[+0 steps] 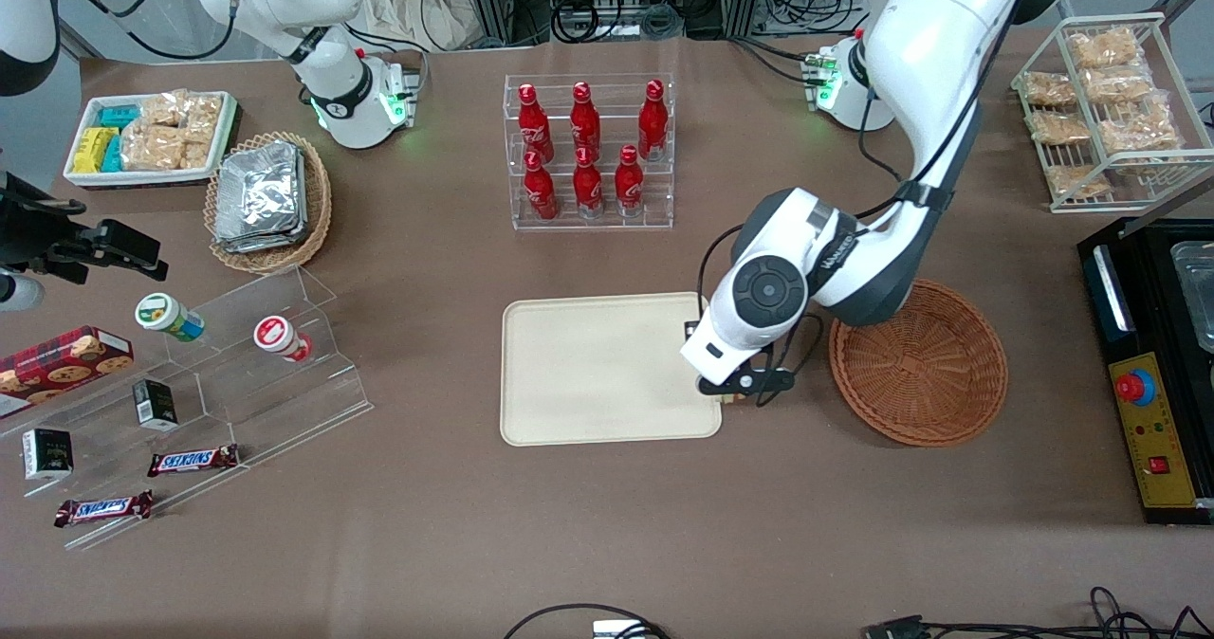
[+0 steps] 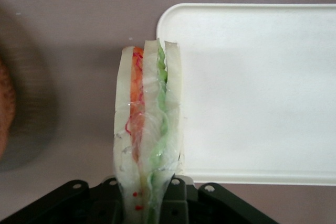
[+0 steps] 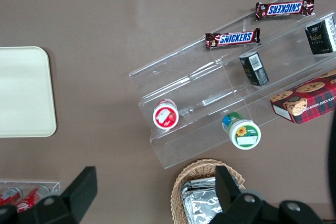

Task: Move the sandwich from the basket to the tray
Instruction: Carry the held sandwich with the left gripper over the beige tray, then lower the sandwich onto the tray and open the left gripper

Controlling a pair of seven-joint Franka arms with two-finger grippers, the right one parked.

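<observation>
- Gripper point(image 1: 735, 391) of the left arm hangs over the tray's edge nearest the basket, its fingers pinched on the sandwich point(image 2: 148, 129), which stands on edge between them in the wrist view.
- Brown table point(image 1: 607, 544) carries the whole spread of goods.
- Clear stepped stand point(image 1: 237, 374), toward the parked arm's end, holds two round tubs, two small dark boxes and two Snickers bars point(image 1: 193, 460).
- Tray point(image 1: 588, 374), cream and bare, lies at mid-table; the sandwich hangs above the brown table just beside one corner of it, its bread slices over the rim line.
- Basket point(image 1: 925, 374), reddish-brown wicker, sits just beside the tray toward the working arm's end and appears empty.
- Clear rack point(image 1: 590, 151) of six red bottles stands farther from the front camera than the tray.
- White wire rack point(image 1: 1105, 108) of beige snack packets stands at the working arm's end.
- Tan wicker basket point(image 1: 270, 201) with silver foil packs sits beside a white tray point(image 1: 152, 136) of yellow and teal snacks.
- Sandwich shows pale bread with orange, red and green layers under clear wrap.
</observation>
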